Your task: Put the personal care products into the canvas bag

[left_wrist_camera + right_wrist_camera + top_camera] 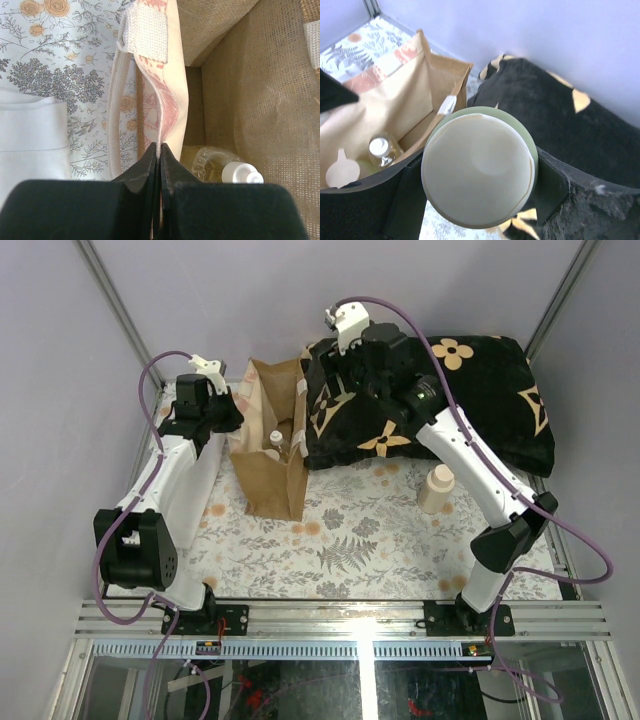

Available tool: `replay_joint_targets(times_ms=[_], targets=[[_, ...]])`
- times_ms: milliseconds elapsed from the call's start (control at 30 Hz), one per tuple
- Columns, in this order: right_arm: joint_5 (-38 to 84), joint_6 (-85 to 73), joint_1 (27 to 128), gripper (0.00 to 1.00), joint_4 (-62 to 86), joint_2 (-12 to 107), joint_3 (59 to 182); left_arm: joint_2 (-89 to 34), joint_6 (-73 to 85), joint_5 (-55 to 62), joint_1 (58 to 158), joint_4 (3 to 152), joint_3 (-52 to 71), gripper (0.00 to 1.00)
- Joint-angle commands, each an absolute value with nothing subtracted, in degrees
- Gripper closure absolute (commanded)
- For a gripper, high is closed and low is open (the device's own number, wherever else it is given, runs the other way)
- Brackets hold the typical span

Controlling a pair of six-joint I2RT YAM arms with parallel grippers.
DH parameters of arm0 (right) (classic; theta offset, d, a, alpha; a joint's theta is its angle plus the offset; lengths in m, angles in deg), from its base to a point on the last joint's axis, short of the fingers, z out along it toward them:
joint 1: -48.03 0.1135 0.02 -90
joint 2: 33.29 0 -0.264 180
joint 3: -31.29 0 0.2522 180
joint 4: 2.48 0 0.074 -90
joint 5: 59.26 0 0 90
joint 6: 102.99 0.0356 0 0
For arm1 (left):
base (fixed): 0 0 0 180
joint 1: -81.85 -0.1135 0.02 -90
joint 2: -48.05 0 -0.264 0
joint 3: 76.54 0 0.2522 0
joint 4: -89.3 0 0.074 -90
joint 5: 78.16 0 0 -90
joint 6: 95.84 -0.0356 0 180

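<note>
1 green btl (479,167); 2 btls (382,150) in bag (395,105)

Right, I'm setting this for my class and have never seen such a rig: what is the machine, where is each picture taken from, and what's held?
Two robot arms are bolted at the near edge of a table. One picture looks down from above; the other two come from a camera on each wrist. The left gripper is shut on the rim of the canvas bag. The right gripper holds a greenish bottle near the bag's opening. An amber bottle and another pale-capped bottle lie inside the bag. A cream-beige bottle stands on the table, by a black cushion.
</note>
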State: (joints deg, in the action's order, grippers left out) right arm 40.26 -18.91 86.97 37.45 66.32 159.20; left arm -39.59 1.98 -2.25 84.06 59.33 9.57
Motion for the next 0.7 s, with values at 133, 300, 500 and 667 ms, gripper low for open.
replay_joint_targets(times_ms=[133, 300, 500, 667], targets=[[32.67, -22.81, 86.79, 0.69, 23.46, 71.87, 168.25, -40.80, 2.04, -2.65, 84.32, 61.83, 11.26, 1.00], [24.43, -21.95, 86.74, 0.69, 13.48, 74.06, 164.78, -40.22, 2.19, -2.11, 84.39, 60.80, 11.32, 1.00], [18.22, -19.78, 86.79, 0.68, 9.87, 79.69, 170.33, -39.98, 1.64, -1.49, 84.42, 59.98, 11.13, 1.00], [16.40, -18.96, 86.73, 0.65, 7.96, 81.77, 172.84, -39.91, 1.87, -1.33, 84.40, 60.15, 11.25, 1.00]])
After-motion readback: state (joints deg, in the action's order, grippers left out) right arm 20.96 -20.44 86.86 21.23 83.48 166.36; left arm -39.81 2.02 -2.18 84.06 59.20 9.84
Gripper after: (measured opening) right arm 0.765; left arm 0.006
